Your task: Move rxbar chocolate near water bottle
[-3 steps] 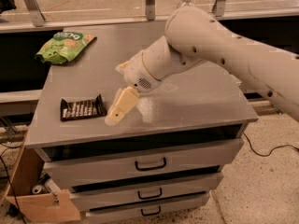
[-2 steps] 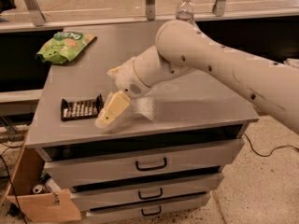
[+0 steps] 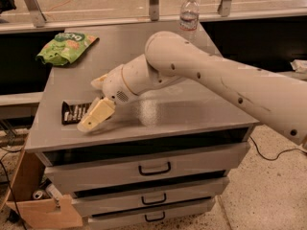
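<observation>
Gripper first: in the single camera view we find it low over the front-left corner of the counter, the arm reaching in from the right. Its two pale fingers stand spread apart, the lower one lying across the right end of the rxbar chocolate and the upper one showing behind the wrist. We see nothing held between them. The bar lies flat on the counter close to the front edge and near the left edge; whether the lower finger touches the wrapper or only hangs just above it, we cannot tell. The water bottle stands upright at the back edge, towards the right corner, well apart from the bar. A green snack bag rests at the back-left corner. We judge the task barely started: the approach looks about done, but the grasp, the carry across to the back edge and the release beside the bottle are all left.
</observation>
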Controlling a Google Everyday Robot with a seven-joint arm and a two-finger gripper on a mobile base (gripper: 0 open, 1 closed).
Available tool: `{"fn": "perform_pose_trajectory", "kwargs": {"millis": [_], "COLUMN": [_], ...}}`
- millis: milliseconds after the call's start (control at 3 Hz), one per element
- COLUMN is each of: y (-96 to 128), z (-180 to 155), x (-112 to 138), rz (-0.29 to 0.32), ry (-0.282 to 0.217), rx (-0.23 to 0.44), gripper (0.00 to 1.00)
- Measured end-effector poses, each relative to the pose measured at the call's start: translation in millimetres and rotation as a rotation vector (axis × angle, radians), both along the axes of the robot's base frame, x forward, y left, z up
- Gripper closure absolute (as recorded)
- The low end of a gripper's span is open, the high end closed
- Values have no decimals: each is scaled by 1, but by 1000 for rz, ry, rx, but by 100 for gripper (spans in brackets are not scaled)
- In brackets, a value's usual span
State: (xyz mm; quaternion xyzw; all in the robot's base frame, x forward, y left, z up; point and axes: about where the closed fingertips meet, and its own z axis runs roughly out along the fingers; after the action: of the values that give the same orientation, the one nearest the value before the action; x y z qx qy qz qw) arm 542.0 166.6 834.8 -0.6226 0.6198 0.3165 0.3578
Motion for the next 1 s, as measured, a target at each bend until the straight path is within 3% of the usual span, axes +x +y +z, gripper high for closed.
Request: {"fn": "perform_pose_trajectory", "kwargs": {"millis": [333,1000], "y": [13,15], "z": [-8,-6], "x": [-5,-6], "rz": [4,3], "ry": [37,46], "rx": [19,23], "gripper": [40,86]}}
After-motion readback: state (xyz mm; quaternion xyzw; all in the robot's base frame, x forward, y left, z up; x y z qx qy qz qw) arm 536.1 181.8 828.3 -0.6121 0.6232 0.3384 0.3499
